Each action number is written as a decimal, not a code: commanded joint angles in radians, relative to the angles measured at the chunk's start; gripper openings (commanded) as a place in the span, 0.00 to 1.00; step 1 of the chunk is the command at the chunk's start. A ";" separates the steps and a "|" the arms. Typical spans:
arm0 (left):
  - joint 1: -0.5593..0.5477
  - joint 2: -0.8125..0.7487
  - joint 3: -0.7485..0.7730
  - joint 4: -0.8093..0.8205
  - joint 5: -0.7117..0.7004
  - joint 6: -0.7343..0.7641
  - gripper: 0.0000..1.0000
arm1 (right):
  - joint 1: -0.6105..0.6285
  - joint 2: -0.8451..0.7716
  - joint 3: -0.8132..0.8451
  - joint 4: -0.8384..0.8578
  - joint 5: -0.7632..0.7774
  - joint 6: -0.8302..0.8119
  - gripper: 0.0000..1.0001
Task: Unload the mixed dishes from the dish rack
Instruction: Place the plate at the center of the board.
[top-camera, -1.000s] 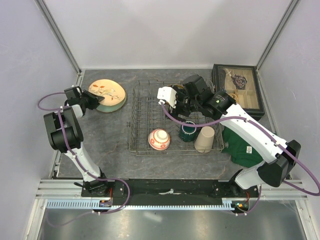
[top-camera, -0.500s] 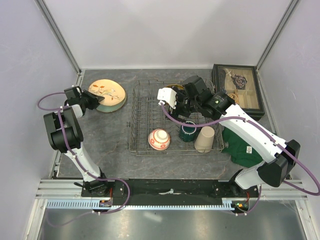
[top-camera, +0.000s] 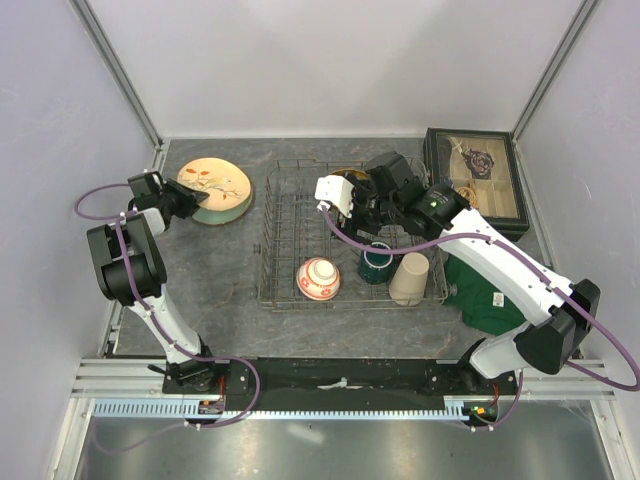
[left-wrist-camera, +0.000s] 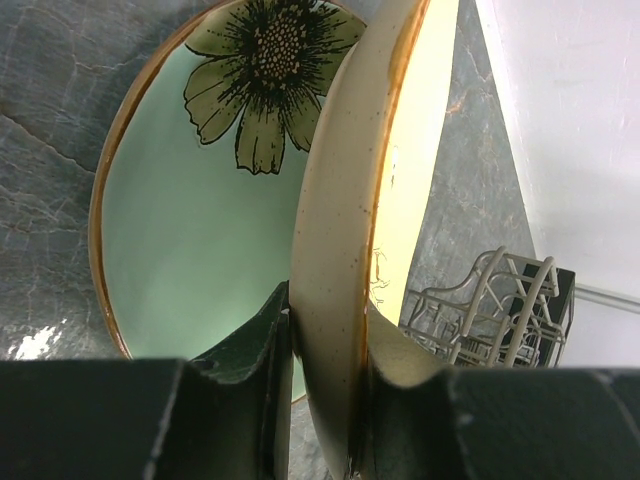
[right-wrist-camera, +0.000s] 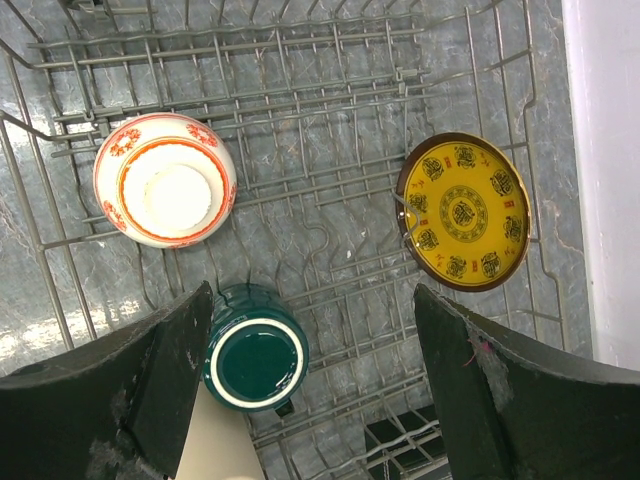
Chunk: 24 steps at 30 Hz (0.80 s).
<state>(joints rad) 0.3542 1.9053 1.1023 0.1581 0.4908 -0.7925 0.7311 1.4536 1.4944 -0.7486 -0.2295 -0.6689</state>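
My left gripper (top-camera: 187, 199) (left-wrist-camera: 330, 315) is shut on the rim of a cream plate with a brown edge (top-camera: 212, 180) (left-wrist-camera: 345, 230). That plate rests tilted on the pale green flower plate (top-camera: 232, 210) (left-wrist-camera: 190, 230), left of the grey wire dish rack (top-camera: 285, 240). My right gripper (top-camera: 372, 208) (right-wrist-camera: 312, 330) is open and empty above the rack (right-wrist-camera: 300, 110). Below it are the dark green mug (right-wrist-camera: 255, 360) (top-camera: 377, 263), the red-and-white bowl (right-wrist-camera: 165, 193) (top-camera: 318, 279), both upside down, and the gold-brown patterned plate (right-wrist-camera: 463, 211). The beige tumbler (top-camera: 408, 278) stands beside the mug.
A dark glass-lidded box (top-camera: 478, 178) sits at the back right. A green folded cloth (top-camera: 484, 292) lies right of the rack, under the right arm. The rack's corner (left-wrist-camera: 490, 300) shows in the left wrist view. Walls close in the table on three sides.
My right arm has stayed still over the back of the rack. The left gripper and its plate have not moved.
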 joint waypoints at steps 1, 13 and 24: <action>0.005 -0.012 0.073 0.103 0.069 -0.022 0.15 | -0.004 -0.035 -0.006 0.029 0.001 0.000 0.89; 0.005 -0.002 0.077 0.095 0.068 -0.016 0.16 | -0.007 -0.027 -0.003 0.031 0.001 0.000 0.89; 0.005 0.003 0.080 0.081 0.057 -0.005 0.19 | -0.007 -0.022 -0.002 0.029 0.001 -0.003 0.89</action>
<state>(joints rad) 0.3542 1.9236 1.1156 0.1528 0.5003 -0.7921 0.7265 1.4536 1.4944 -0.7483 -0.2295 -0.6689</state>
